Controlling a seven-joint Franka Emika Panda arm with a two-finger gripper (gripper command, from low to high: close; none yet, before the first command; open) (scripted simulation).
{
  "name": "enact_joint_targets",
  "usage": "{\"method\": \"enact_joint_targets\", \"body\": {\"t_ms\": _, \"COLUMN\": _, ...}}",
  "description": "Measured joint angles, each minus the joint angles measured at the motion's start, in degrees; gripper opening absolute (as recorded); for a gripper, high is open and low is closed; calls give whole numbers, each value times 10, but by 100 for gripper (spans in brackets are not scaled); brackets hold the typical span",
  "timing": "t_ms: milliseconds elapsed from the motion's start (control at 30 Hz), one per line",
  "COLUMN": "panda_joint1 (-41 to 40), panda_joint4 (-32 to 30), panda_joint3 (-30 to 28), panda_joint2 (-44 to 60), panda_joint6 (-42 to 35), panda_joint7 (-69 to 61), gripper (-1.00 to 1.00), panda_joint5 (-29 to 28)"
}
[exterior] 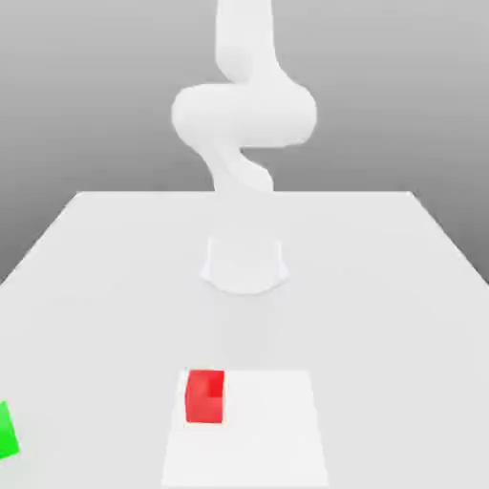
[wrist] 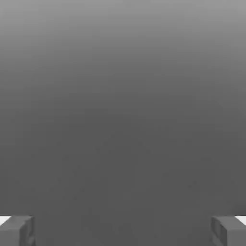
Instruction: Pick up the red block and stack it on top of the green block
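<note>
You have a wide white table [exterior: 115,248] in front of you, with the white arm [exterior: 244,115] rising from its base at the far middle. Nearer you lies a brighter white patch [exterior: 277,430] on the tabletop. The red block [exterior: 204,396] sits at that patch's far left corner, near the front edge and a little left of centre in the exterior view. The green block [exterior: 6,432] is well apart from it, at the exterior view's far left, cut by the frame edge.

In the hand view the gripper [wrist: 123,230] has its fingertips [wrist: 17,229] spread wide with nothing between them.

To do the pick well, I'd bring the hand over the red block first, square the jaws to its faces, then descend so both fingers straddle it evenly before closing. Lift well clear before travelling left.

No brands, labels or writing can be read anywhere.
</note>
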Motion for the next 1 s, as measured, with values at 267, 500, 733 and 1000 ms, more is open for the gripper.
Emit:
{"method": "enact_joint_targets", "body": {"t_ms": 267, "panda_joint1": -46, "panda_joint4": -101, "panda_joint3": 12, "panda_joint2": 177, "panda_joint6": 101, "panda_joint7": 18, "gripper": 0, "panda_joint5": -57}}
{"method": "enact_joint_targets", "body": {"t_ms": 500, "panda_joint1": -61, "panda_joint4": -190, "panda_joint3": -10, "panda_joint2": 327, "panda_joint6": 192, "panda_joint7": -5, "gripper": 0, "panda_joint5": -54}}
{"method": "enact_joint_targets", "body": {"t_ms": 733, "panda_joint1": -65, "panda_joint4": -238, "panda_joint3": -11, "panda_joint2": 456, "panda_joint6": 287, "panda_joint7": -71, "gripper": 0, "panda_joint5": 21}}
{"method": "enact_joint_targets", "body": {"t_ms": 1000, "panda_joint1": -64, "panda_joint4": -228, "panda_joint3": -11, "panda_joint2": 545, "panda_joint6": 363, "panda_joint7": -72, "gripper": -100, "panda_joint5": 22}}
